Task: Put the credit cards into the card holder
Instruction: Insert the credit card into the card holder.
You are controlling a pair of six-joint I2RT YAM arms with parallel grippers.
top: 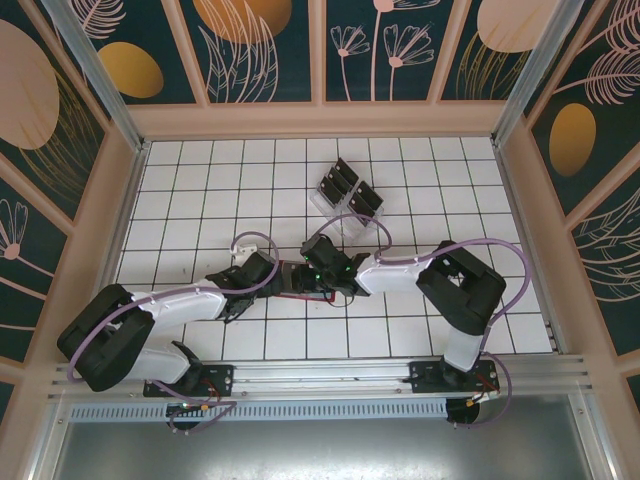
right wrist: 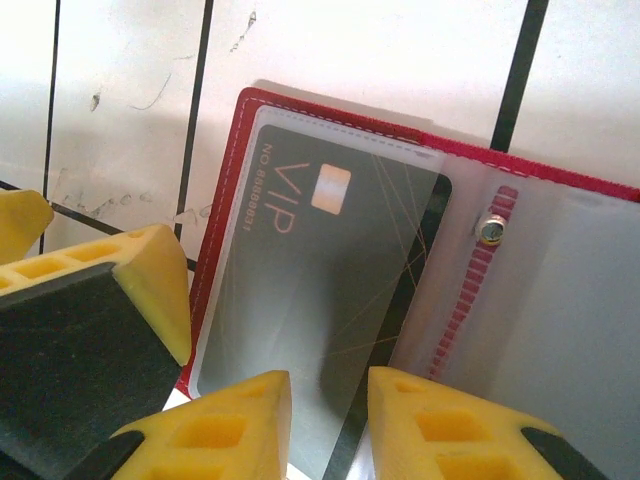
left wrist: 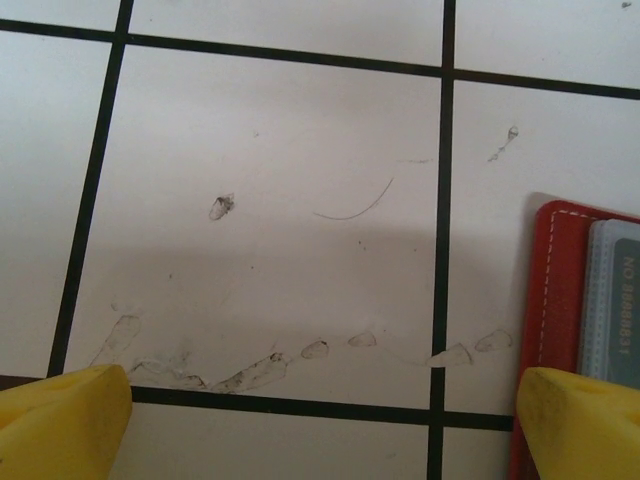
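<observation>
Seating a card in its pocket looks to be the step in hand. The right hand (right wrist: 328, 388) hangs low over the open red card holder (right wrist: 226, 210), its yellow fingers (right wrist: 240, 420) a little apart and clamped on nothing. The near end of a black credit card (right wrist: 300, 290) shows in the gap between them. That card lies mostly under the holder's translucent sleeve (right wrist: 400, 155), with its far long edge poking out towards the snap stud (right wrist: 491, 229).

The next move probably calls for a short, gentle push along the card until it sits flush, without sliding the holder across the desk (right wrist: 120, 60). The left hand (left wrist: 320, 390) is spread wide, and one of its fingers (left wrist: 580, 420) sits over the holder's edge, apparently to pin it, though I cannot tell if it touches.

From above, both forearms meet at mid-desk. The right arm (top: 460, 290) is bent at the elbow and the left arm (top: 170, 310) is folded sharply. More cards (top: 340, 178) wait in the clear rack (top: 352, 222) farther back.
</observation>
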